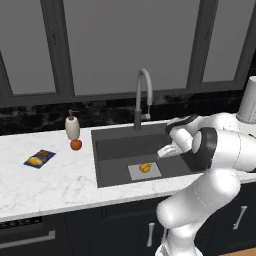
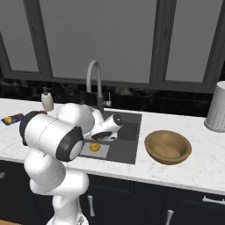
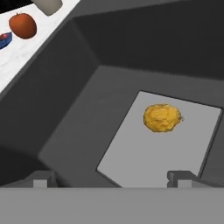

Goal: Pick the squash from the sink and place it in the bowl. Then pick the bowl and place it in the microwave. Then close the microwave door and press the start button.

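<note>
The small yellow-orange squash (image 1: 145, 167) (image 2: 94, 147) (image 3: 162, 117) lies on the light grey patch at the bottom of the dark sink (image 1: 114, 150) (image 2: 128, 149) (image 3: 65, 100). My gripper (image 1: 166, 151) (image 2: 102, 136) (image 3: 112, 179) hangs inside the basin, above the squash and slightly to one side of it. It is open, the fingertips (image 3: 43, 178) stand wide apart, and nothing is between them. The wooden bowl (image 2: 168, 148) sits empty on the counter to the right of the sink. The microwave and its door are out of view.
A gooseneck faucet (image 1: 143, 95) (image 2: 94, 81) rises behind the sink. Left of it stand a soap dispenser (image 1: 73, 126) (image 2: 47, 100), a red-orange fruit (image 1: 76, 145) (image 3: 22, 25) and a blue packet (image 1: 39, 159) (image 2: 12, 118). A grey canister (image 2: 217, 107) stands at the far right.
</note>
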You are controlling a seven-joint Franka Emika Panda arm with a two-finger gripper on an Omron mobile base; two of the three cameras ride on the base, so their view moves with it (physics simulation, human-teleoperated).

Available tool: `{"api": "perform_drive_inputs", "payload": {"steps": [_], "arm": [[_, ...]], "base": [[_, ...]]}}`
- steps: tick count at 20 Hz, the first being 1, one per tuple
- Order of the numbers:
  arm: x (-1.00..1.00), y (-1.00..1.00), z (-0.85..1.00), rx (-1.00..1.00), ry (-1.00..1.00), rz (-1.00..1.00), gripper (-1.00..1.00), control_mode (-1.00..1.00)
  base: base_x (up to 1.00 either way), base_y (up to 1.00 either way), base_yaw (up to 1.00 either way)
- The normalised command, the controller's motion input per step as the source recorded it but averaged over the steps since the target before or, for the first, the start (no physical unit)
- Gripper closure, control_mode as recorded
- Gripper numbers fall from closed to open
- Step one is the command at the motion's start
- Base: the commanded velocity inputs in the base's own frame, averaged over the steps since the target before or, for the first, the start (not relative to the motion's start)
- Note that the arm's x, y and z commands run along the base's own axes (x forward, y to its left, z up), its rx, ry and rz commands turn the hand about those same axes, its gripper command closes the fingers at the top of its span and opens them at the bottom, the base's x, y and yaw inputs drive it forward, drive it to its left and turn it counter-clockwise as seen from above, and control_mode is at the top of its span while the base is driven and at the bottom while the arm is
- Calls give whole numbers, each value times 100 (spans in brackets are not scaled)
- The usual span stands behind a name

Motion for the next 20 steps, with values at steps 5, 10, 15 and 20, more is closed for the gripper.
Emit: {"api": "perform_drive_inputs", "payload": {"steps": [5, 10, 15, 20], "arm": [[28, 0, -41, 0, 0, 13, -100, -100], [21, 14, -45, 0, 0, 5, -100, -100], [18, 9, -35, 0, 0, 0, -100, -100], [17, 7, -28, 0, 0, 0, -100, -100]], "base": [[0, 0, 0], [0, 0, 0], [0, 0, 0], [0, 0, 0]]}}
